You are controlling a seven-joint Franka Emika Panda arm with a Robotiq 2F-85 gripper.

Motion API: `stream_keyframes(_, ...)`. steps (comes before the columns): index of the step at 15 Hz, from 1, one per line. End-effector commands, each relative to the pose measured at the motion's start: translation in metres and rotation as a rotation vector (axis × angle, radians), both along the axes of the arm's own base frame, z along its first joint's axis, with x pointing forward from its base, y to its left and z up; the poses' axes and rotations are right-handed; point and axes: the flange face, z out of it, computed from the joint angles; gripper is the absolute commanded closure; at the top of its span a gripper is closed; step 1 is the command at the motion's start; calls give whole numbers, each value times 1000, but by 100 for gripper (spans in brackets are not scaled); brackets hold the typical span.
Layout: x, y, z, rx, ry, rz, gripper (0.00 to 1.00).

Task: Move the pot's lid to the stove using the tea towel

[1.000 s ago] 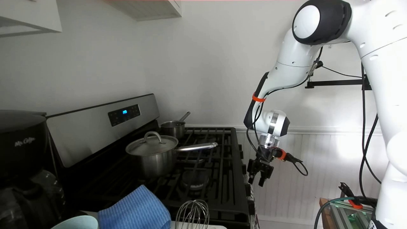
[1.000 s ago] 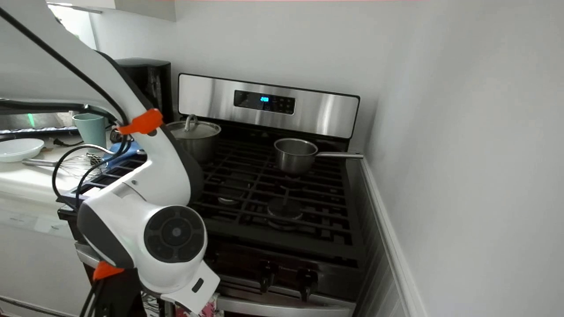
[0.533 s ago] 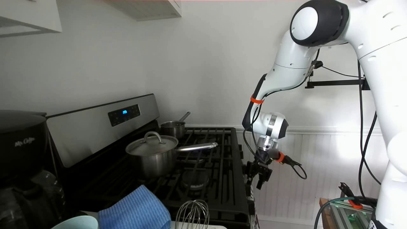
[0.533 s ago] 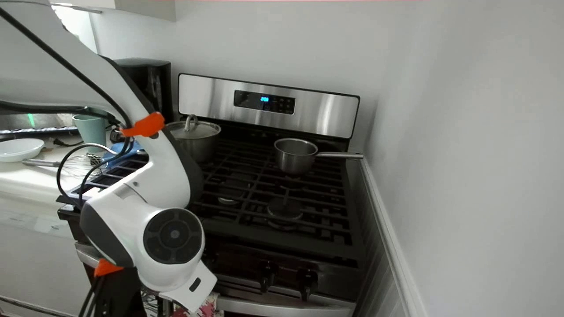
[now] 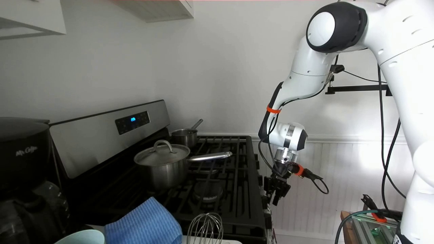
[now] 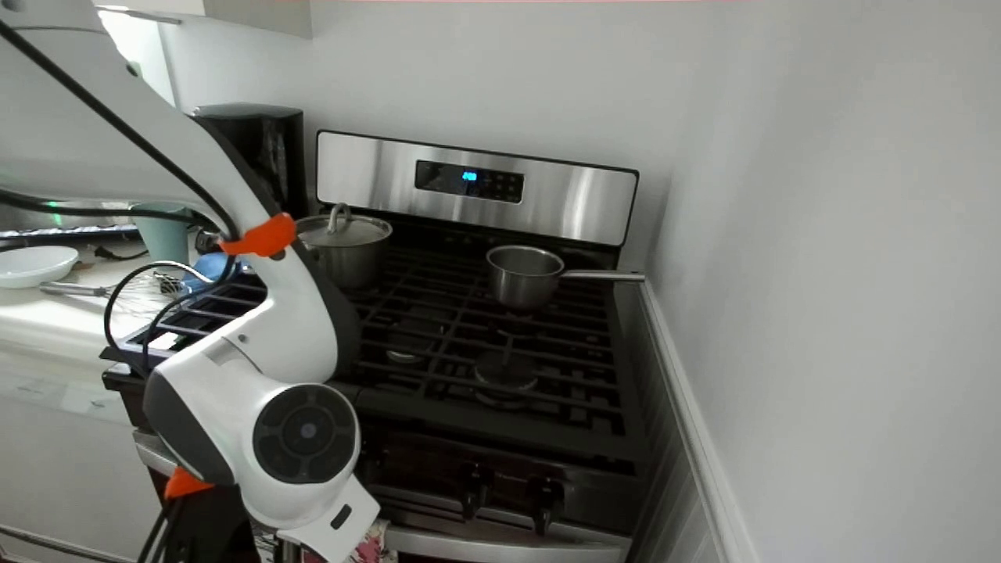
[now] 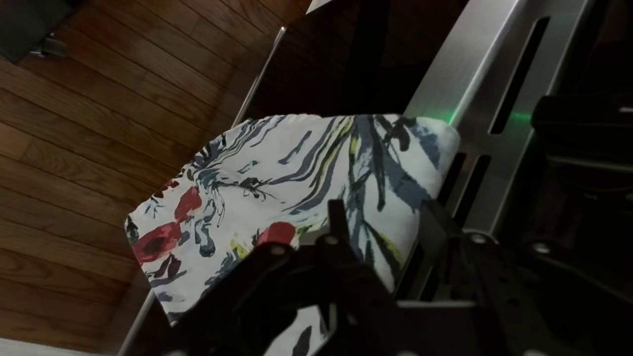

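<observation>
While one lid (image 5: 162, 157) tops one pot (image 5: 166, 176) (of two), the pincer (image 7: 384, 210) gapes — empty — near one floral towel (image 7: 282, 173).

Pale walls (image 5: 217, 67), white panelling (image 5: 315, 213), upper cabinets (image 5: 30, 12), brown plank floor (image 7: 59, 212)

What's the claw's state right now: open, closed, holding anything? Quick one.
Claw: open, holding nothing; the floral towel shows beyond it in the wrist view, not gripped.

The arm (image 5: 309, 64) is white, its end caps (image 6: 181, 428) charcoal; straps (image 6: 264, 236) orange; cables (image 6: 117, 123) and gripper (image 7: 384, 206) black.
</observation>
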Motion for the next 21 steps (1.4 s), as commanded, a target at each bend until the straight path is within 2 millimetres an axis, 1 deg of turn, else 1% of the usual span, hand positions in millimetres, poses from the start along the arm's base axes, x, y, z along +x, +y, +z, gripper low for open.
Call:
stream_keyframes(1,6,-1,-6,-5,-16,-19,44)
stream_keyframes(2,6,0,-6,-1,-23,-26,35)
stream_keyframes(4,7,1,-7,4,-35,-36,23)
stream_keyframes(5,8,1,-8,6,-39,-41,15)
stream_keyframes(6,8,1,-9,6,-42,-44,18)
stream_keyframes(7,8,0,-10,7,-43,-44,28)
stream_keyframes(8,8,0,-11,7,-43,-44,48)
stream_keyframes(9,8,0,-12,7,-42,-44,49)
stream_keyframes(11,9,-2,-14,6,-39,-42,63)
stream_keyframes(12,9,-2,-15,5,-37,-41,72)
stream_keyframes(14,9,-3,-16,5,-35,-40,84)
stream_keyframes(15,10,-3,-16,5,-36,-39,92)
stream_keyframes(16,12,-3,-13,5,-42,-35,98)
stream_keyframes(17,11,-4,-12,5,-44,-36,99)
stream_keyframes(18,11,-5,-12,6,-45,-36,96)
stream_keyframes(21,9,-8,-8,14,-51,-39,100)
